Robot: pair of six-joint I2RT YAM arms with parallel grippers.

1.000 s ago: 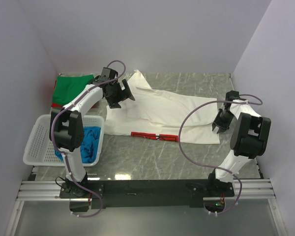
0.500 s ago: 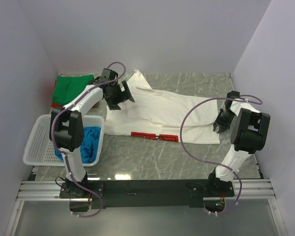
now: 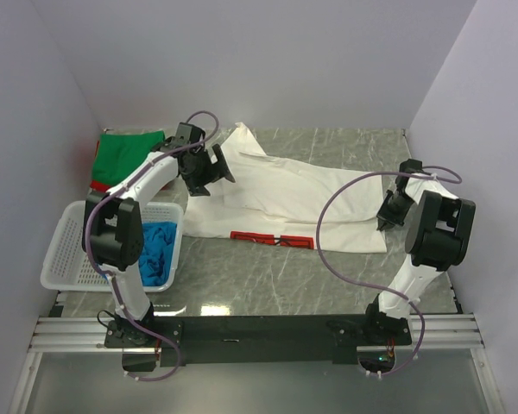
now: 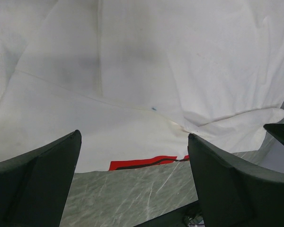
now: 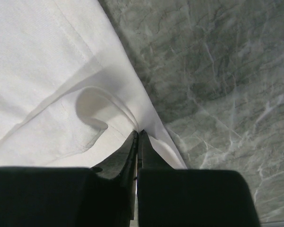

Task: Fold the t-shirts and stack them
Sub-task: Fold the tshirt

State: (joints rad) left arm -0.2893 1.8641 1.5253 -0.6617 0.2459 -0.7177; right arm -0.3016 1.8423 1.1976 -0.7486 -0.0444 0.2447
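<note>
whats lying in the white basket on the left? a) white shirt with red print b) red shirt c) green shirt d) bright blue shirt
d: the blue t-shirt lies bunched in the basket, while the green t-shirt lies outside it, further back.

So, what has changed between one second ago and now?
The right hand closed its fingers on the right edge of the white t-shirt. The left hand stayed open above that shirt, shifting only slightly. The green t-shirt and the basket did not move.
</note>
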